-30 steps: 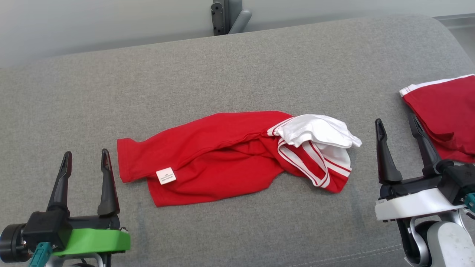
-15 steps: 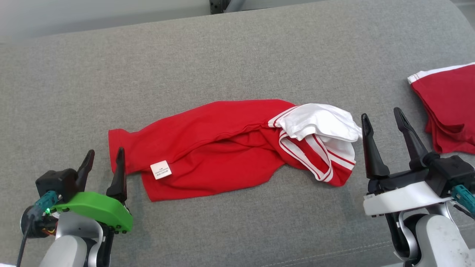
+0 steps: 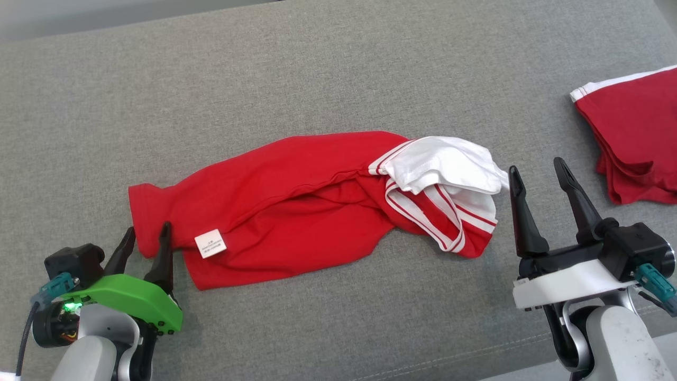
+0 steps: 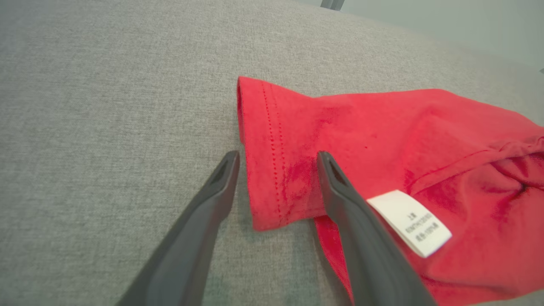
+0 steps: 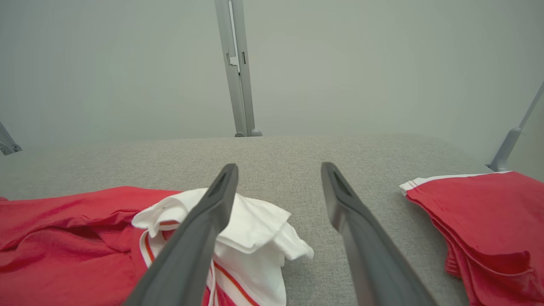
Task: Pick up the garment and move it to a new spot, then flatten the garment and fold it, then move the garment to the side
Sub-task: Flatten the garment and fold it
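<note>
Left claw [image 3: 148, 228] spread astride garment [image 3: 296, 201]

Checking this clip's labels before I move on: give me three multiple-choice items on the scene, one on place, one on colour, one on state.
1. Where does the folded red cloth lie from the crumpled garment?
A. to the robot's right
B. to the robot's left
C. on top of it

2. What colour is the bunched cloth at the crumpled garment's right end?
A. blue
B. black
C. white

3. How is the left gripper?
A. shut on cloth
B. open over the hem
C. shut, empty

Answers: 1 A, it sits at the head view's right edge, apart from the garment. 2 C, plain white above red-striped trim. 3 B, its fingers stand apart astride the hem.
</note>
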{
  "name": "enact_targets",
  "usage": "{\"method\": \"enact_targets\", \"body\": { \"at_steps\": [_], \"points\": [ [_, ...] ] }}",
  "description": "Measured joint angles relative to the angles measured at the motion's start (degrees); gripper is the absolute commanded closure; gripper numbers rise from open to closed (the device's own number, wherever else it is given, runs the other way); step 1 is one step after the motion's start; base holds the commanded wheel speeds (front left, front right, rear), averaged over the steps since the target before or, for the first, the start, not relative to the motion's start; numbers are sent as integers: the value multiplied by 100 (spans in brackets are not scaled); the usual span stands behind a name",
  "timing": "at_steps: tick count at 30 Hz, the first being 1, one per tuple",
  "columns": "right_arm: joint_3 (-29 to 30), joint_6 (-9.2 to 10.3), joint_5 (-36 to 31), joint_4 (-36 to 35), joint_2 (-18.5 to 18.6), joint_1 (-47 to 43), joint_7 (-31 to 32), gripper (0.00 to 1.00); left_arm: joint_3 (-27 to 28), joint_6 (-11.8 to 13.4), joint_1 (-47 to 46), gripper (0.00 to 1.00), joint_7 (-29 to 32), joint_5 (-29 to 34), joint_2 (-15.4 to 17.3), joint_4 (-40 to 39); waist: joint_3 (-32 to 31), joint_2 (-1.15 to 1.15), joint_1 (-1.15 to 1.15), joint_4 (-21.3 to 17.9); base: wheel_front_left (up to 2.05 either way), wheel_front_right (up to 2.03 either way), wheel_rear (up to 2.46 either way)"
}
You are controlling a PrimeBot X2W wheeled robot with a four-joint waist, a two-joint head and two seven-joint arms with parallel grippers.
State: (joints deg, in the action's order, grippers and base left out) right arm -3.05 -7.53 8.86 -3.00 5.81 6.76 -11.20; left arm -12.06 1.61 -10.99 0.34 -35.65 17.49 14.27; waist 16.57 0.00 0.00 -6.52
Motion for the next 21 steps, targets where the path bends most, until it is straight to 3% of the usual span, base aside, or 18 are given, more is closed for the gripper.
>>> {"method": "enact_targets", "body": {
  "at_steps": [1,21],
  "points": [
    [0,0,0,13,-4,1,0,0,-4,3,1,100,-22,18,15,-36,-2,0,0,0,0,0,0],
    [-238,0,179,526,-75,-199,222,0,-116,300,272,100,-15,208,136,-839,56,0,0,118,0,0,0]
  ]
}}
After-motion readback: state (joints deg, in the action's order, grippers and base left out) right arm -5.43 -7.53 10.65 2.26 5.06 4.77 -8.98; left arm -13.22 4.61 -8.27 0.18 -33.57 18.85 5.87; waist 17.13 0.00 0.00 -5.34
